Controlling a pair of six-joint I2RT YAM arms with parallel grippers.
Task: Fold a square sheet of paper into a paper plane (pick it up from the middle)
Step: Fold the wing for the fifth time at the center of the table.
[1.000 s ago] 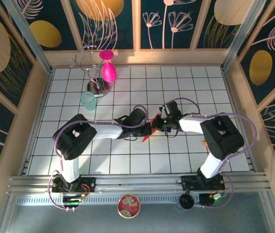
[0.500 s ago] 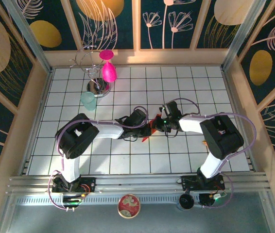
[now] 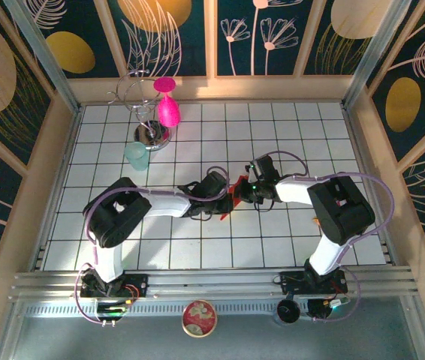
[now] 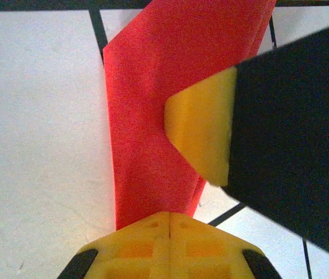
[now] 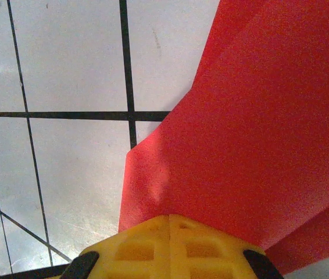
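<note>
Our left gripper (image 4: 170,217) and right gripper (image 5: 169,218) are both clamped shut on the thin bright red paper sheet (image 3: 230,199) at the middle of the white gridded table (image 3: 295,142); we judge it part-folded into a narrow strip, the pointed dart shape unfinished

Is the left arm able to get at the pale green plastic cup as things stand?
Probably not yet: the left gripper is shut on the folded red paper, which the right gripper pinches too. The tiles towards the pale green plastic cup look bare, so only that grip hinders it.
</note>
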